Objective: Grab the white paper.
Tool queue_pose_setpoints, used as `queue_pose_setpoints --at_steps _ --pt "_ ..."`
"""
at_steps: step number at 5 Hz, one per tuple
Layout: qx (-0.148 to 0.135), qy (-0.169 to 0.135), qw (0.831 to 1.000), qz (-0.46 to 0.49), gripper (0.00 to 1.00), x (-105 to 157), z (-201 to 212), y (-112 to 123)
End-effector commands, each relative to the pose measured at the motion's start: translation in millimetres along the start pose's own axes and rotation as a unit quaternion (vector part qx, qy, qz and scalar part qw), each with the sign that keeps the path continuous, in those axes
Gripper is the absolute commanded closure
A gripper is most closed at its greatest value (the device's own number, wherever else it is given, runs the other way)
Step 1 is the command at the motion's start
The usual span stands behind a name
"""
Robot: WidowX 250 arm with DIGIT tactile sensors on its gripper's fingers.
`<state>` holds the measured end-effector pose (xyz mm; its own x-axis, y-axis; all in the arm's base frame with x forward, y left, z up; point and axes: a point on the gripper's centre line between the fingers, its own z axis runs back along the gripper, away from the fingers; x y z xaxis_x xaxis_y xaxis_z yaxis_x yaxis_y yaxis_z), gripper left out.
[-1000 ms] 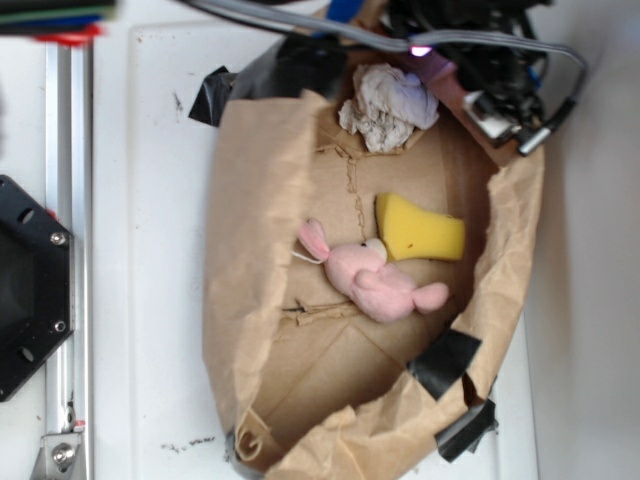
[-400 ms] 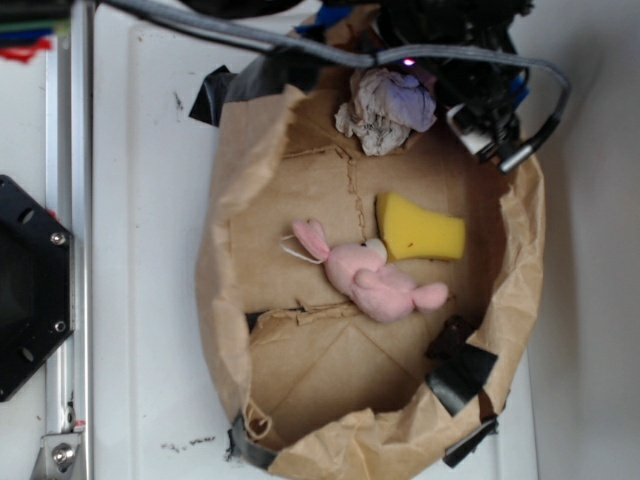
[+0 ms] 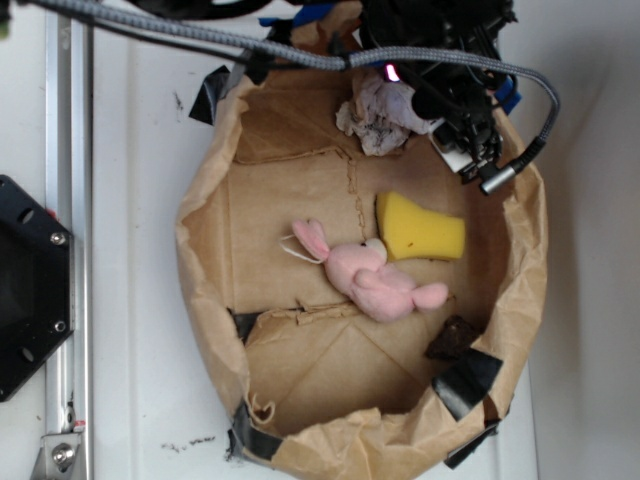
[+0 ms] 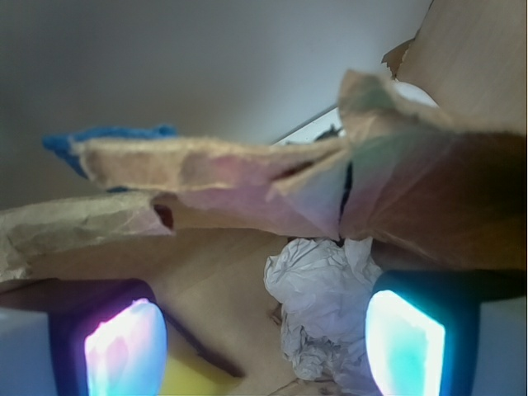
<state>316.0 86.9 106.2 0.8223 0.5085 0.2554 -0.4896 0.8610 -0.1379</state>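
The white paper (image 3: 375, 118) is a crumpled off-white wad lying at the top end of the brown paper-lined tub, partly covered by my gripper (image 3: 420, 95) hanging over it. In the wrist view the white paper (image 4: 326, 309) lies between my two lit fingers, close to the right finger (image 4: 404, 342) and well apart from the left finger (image 4: 124, 351). My gripper (image 4: 264, 346) is open, with nothing held.
A yellow sponge (image 3: 420, 232) and a pink plush bunny (image 3: 370, 278) lie mid-tub. The brown paper wall (image 3: 200, 260) rings the tub and rises just behind the wad (image 4: 247, 194). A small dark object (image 3: 455, 338) sits lower right. A black mount (image 3: 25, 285) stands at left.
My gripper has come left over the white paper, covering more of it. The brown paper wall has spread wider on the left, and a dark object at lower right has come into view.
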Motion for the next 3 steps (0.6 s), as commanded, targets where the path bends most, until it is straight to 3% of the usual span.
queue_pose_setpoints --at_steps 1,3 --pt "-0.005 -0.029 0.999 -0.015 0.00 -8.4 15.7 -8.3" --pt "-0.002 -0.030 0.999 -0.020 0.00 -19.4 7.3 -5.9"
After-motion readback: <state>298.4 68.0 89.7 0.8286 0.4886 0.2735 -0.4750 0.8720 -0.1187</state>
